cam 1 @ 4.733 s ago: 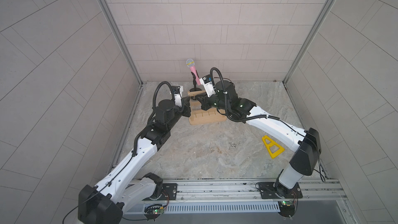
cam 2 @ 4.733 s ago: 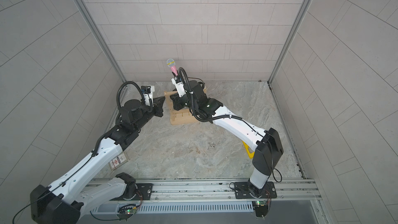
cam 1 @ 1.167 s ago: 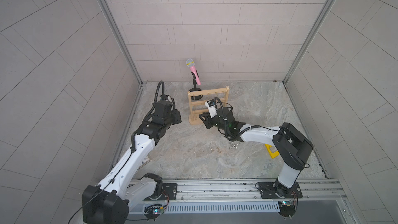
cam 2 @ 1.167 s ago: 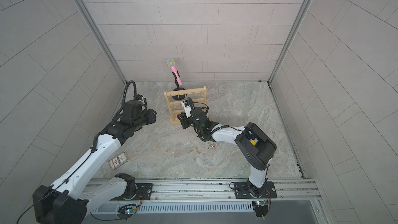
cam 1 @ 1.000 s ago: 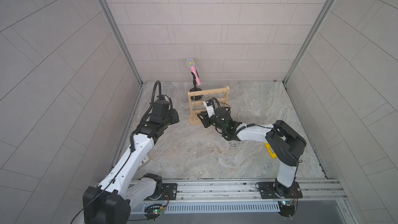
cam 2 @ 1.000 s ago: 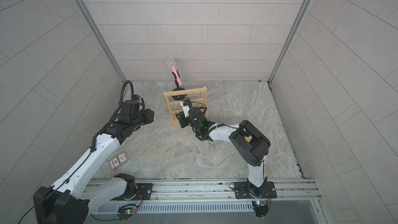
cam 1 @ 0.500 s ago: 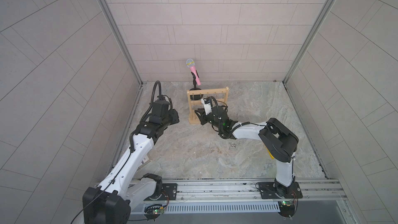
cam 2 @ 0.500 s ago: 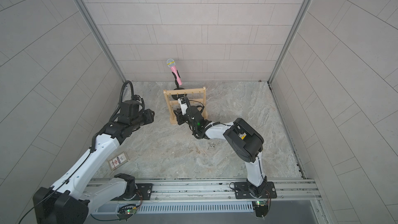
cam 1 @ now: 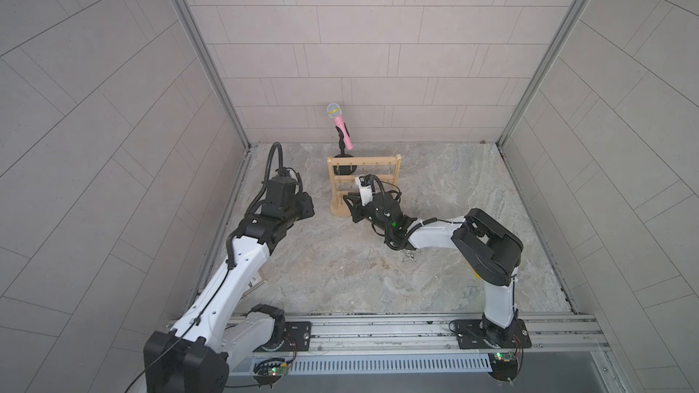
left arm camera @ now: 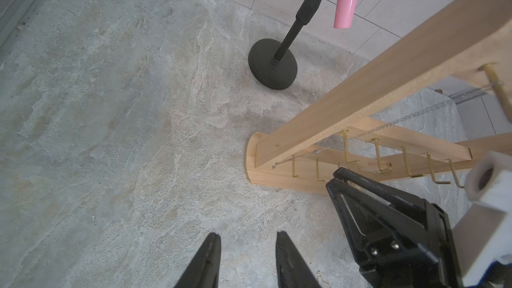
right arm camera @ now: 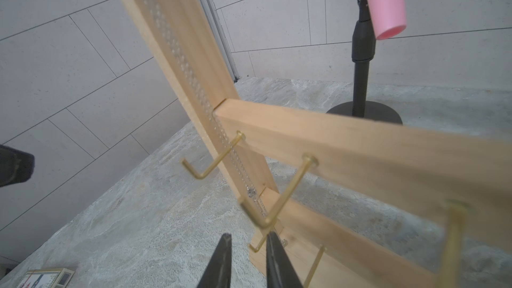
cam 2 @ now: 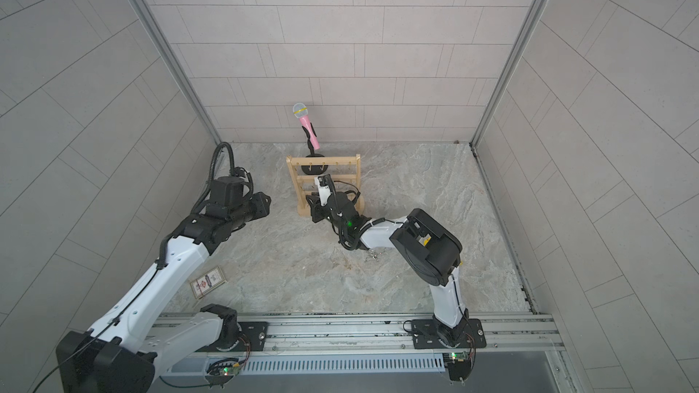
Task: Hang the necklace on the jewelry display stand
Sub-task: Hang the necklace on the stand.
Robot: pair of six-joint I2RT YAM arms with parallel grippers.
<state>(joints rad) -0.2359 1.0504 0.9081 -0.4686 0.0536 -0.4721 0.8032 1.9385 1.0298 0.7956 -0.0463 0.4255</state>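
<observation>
Necklace (right arm camera: 194,78) was on the stand (cam 1: 378,161) near the bench's (cam 1: 340,277) back edge — looped over a top-bar end hook (left arm camera: 491,76), so its chain trailed down the side post (left arm camera: 401,73). Right gripper (right arm camera: 248,235) sat low beside it, jaws slightly apart, empty; left gripper (left arm camera: 247,234) stood clear, half open, empty too.

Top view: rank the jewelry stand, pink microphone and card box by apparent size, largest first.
1. The jewelry stand is clearly largest.
2-3. The card box and microphone look close: the microphone is longer, the box wider, so they stay unranked.
</observation>
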